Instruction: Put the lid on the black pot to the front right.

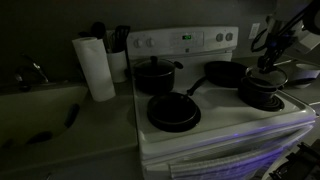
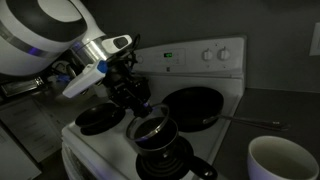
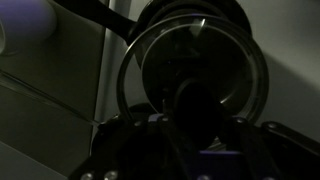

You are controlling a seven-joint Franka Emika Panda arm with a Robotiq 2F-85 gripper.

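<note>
Glass lid, metal-rimmed, clamped at its dark centre knob by gripper, jaws closed on it as far as the dim views allow; held slightly tilted just above black pot on stove, pot directly beneath, not yet seated.

white stove carries the black pot, a taller pot, two frying pans.
</note>
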